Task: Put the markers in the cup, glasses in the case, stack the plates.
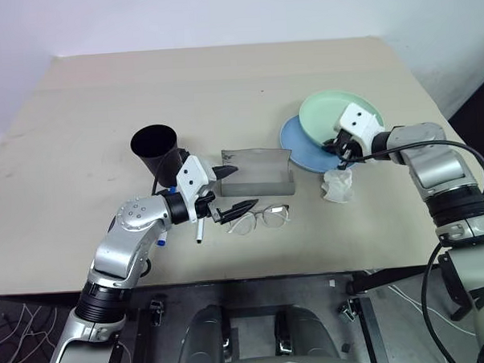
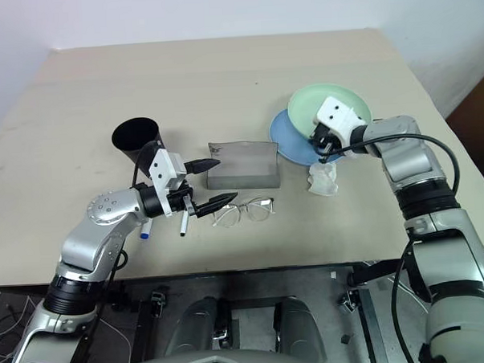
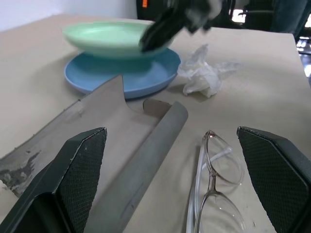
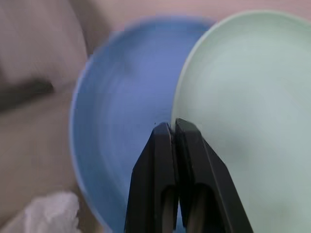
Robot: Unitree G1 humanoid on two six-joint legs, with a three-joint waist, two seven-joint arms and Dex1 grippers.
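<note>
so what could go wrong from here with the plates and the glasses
The right tool is shut, its tips at the rim of the mint green plate, which it holds tilted and off-centre above the light blue plate. Letting go here could slide it off rather than seat it. The left tool hangs open over the glasses beside the open case; closing carelessly might bend the thin frames or nudge the case away.

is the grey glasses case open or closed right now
Open. The case lies with its lid raised, its inside bare, and the glasses rest on the table in front of it.
</note>
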